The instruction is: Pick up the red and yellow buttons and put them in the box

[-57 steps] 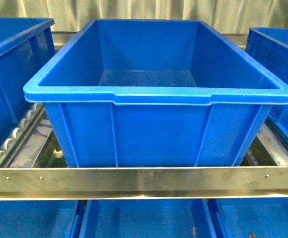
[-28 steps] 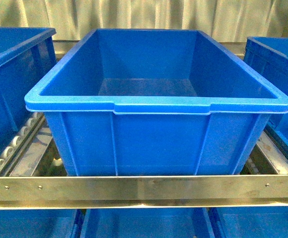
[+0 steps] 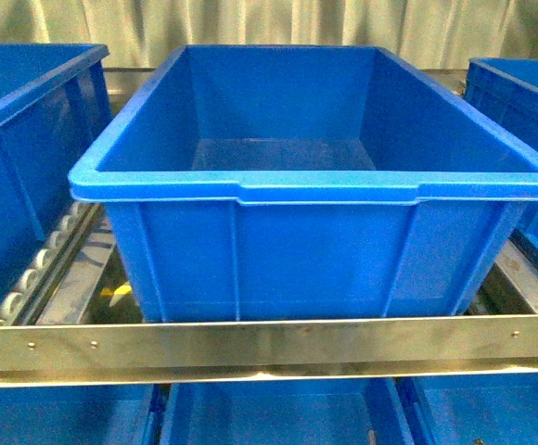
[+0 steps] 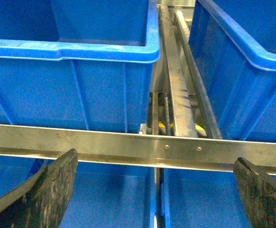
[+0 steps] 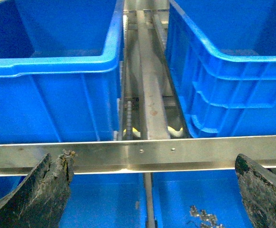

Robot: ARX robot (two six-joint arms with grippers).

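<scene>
box (image 3: 315, 185): large blue open crate, centred in the front view, seated on the roller worktop (image 3: 42, 264) behind a horizontal steel rail (image 3: 269, 345). neighbouring blue crates stand at 9 o'clock (image 3: 19, 148) and 3 o'clock (image 3: 529, 102), each apart from the box. lower blue bins (image 3: 278, 417) lie at 6 o'clock, beneath the rail.

left pincer (image 4: 152, 199): released, fingers (image 4: 43, 194) spread wide, grasping nothing, positioned just in front of the rail.

right pincer (image 5: 152, 199): released, fingers (image 5: 38, 194) spread wide, grasping nothing. small grey parts (image 5: 202, 217) lie in the bin below it, too small to identify.

red and yellow buttons: location cannot be told from these views.
</scene>
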